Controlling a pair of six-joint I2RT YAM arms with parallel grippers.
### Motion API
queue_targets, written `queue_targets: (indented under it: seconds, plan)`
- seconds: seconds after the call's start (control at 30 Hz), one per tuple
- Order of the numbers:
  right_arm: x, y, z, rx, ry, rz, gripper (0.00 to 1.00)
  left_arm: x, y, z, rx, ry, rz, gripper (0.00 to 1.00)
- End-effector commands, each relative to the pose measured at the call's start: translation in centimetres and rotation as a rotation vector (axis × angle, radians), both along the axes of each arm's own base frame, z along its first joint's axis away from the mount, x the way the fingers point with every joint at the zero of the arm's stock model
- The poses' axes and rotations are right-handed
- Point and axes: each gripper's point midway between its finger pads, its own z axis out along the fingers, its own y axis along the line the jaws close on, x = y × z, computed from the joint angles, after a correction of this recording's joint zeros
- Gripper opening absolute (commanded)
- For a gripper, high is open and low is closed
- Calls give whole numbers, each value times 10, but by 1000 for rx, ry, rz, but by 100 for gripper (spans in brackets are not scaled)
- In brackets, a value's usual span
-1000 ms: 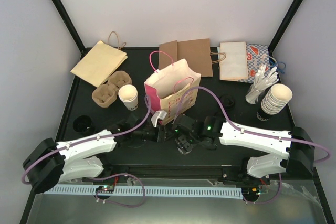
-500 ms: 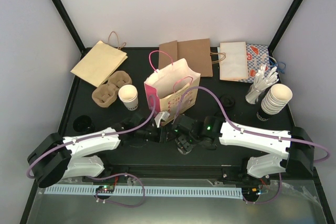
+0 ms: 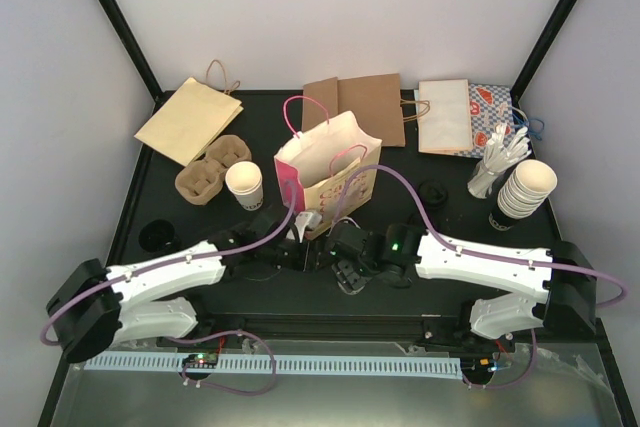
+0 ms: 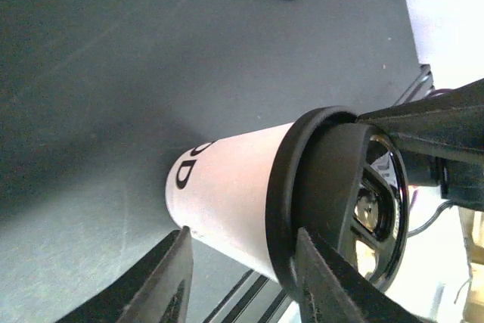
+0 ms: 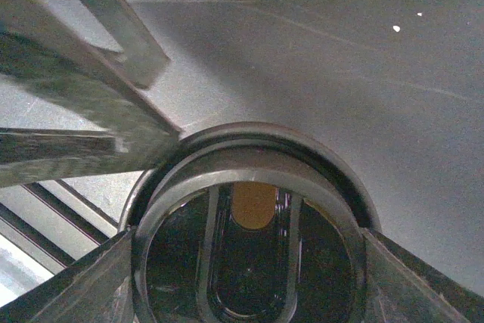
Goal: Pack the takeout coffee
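Observation:
The takeout coffee (image 4: 227, 194) is a white paper cup with dark print low on its side, standing on the black table. A black lid (image 4: 333, 187) sits on top of it. My right gripper (image 5: 248, 247) comes down from above, shut on the lid (image 5: 249, 158), with one finger at each side of its rim. My left gripper (image 4: 243, 236) is open beside the cup. One fingertip is at the cup's base and the other at the lid's rim. In the top view both grippers (image 3: 315, 252) (image 3: 347, 272) meet just in front of the upright, open pink-and-white bag (image 3: 345, 182), and they hide the cup.
An open white cup (image 3: 244, 183) stands by a cardboard cup carrier (image 3: 212, 169). Flat paper bags (image 3: 190, 119) (image 3: 365, 107) (image 3: 445, 115) lie along the back. A stack of cups (image 3: 525, 189) and a cutlery holder (image 3: 497, 162) stand at the right. Loose black lids (image 3: 160, 237) (image 3: 432, 192) lie on the table.
My left gripper has turned a little beside the cup and the bag. The right arm has stayed on the lid.

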Motion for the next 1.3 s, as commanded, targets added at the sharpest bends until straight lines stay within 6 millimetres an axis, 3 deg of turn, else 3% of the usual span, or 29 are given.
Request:
queue_targets:
  seconds: [0.0, 0.2, 0.3, 0.6, 0.83, 0.93, 1.03, 1.17, 1.27]
  plan:
    - [-28, -40, -47, -213, 140, -42, 65, 5, 19, 22, 90, -92, 35, 41]
    - [-19, -43, -35, -201, 88, -83, 65, 9, 38, 71, 123, -211, 54, 49]
    - [-13, -42, -18, -175, 50, -101, 66, 13, 48, 94, 141, -269, 76, 51]
    - [3, -51, 50, -82, -56, -158, 66, 34, 84, 179, 150, -494, 199, 56]
    - [16, -58, 115, -10, -142, -177, 66, 68, 121, 223, 223, -604, 307, 59]
    - [20, -60, 149, 35, -178, -180, 66, 91, 130, 234, 246, -639, 331, 66]
    - [21, -63, 190, 102, -211, -177, 66, 117, 124, 231, 277, -626, 293, 77]
    - [20, -64, 240, 240, -253, -151, 67, 151, 105, 217, 281, -594, 204, 86]
    - [21, -68, 259, 290, -284, -147, 68, 175, 92, 199, 289, -554, 150, 87]
